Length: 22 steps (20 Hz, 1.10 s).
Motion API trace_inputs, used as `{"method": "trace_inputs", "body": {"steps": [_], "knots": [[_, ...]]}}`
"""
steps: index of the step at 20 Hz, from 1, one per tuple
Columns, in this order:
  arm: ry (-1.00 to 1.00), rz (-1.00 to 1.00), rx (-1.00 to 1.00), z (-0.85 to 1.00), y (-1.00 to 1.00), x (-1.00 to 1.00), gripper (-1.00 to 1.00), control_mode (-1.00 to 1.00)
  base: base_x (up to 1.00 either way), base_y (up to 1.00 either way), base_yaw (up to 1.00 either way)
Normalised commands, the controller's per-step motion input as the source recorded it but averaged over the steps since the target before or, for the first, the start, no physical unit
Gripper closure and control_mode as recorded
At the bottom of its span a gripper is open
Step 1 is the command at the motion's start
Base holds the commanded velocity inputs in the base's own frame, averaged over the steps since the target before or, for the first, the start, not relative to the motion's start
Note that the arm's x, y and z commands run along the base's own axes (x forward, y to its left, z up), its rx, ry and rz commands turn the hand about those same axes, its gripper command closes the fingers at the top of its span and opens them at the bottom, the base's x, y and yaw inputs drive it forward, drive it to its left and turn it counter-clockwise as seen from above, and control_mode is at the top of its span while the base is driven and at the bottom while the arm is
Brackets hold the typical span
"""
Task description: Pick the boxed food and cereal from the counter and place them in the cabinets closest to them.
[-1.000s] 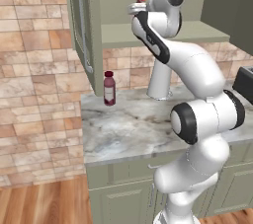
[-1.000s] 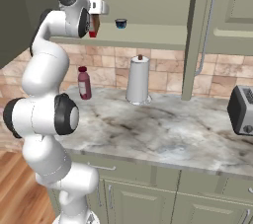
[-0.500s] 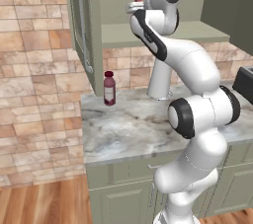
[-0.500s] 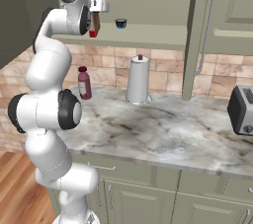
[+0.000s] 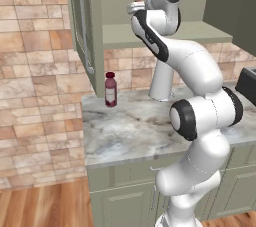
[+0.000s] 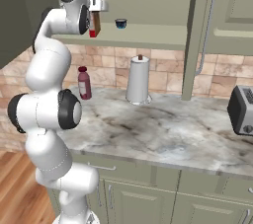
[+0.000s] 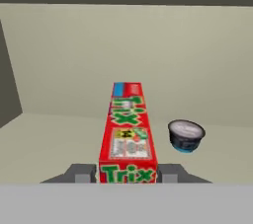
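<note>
Olive-green wall cabinet (image 6: 148,34) up high, with its flat door (image 6: 197,45) swung wide open. Below it, grey marble counter (image 6: 173,129) with a dark red bottle (image 6: 84,83), a white paper towel roll (image 6: 138,80) and a silver toaster (image 6: 242,109).

Reaches up into that cabinet: white arm, two-finger gripper (image 7: 127,172) at the shelf. Between the fingertips, a long red cereal box (image 7: 129,129) with green letters. In the hand view, lies straight ahead toward 12 o'clock, with a small dark round cup (image 7: 186,135) at 3 o'clock of it, a little apart. In the right base view, hangs under the hand (image 6: 96,8), with its bottom down at the shelf, at 9 o'clock of the same cup (image 6: 120,22).

Little changed from a second ago. Box in the same spot on the shelf, not going further in. Hand in the same spot too; only the big white arm below turned a bit.

Sits one dark fingertip (image 7: 81,172) close on each side of the box. Hard to tell whether pressing on it or just let go, so cannot say for sure.

Looks like the putting-down part for the cereal is nearly over: box inside the nearest cabinet, resting or almost resting. Next needs a clear letting go and a slow pull straight back, without knocking the box over or bumping the cup. After that, the boxed food to fetch.
</note>
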Motion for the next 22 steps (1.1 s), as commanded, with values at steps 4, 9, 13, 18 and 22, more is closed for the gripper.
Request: {"method": "trace_inputs", "body": {"steps": [4, 9, 13, 18, 22], "knots": [[0.00, 0.00, 0.00, 0.12, 0.00, 0.00, -1.00, -1.00, 0.00, 0.00, 0.00], [0.00, 0.00, 0.00, 0.21, 0.00, 0.00, -1.00, -1.00, 0.00, 0.00, 0.00], [0.02, -0.01, 0.01, 0.15, -0.01, -0.31, -1.00, -1.00, 0.00, 0.00, 0.00], [-0.02, -0.01, 0.00, -0.06, -0.02, -0.91, -1.00, -1.00, 0.00, 0.00, 0.00], [-0.10, 0.00, -0.01, -0.32, -0.01, -1.00, -1.00, -1.00, 0.00, 0.00, 0.00]]}}
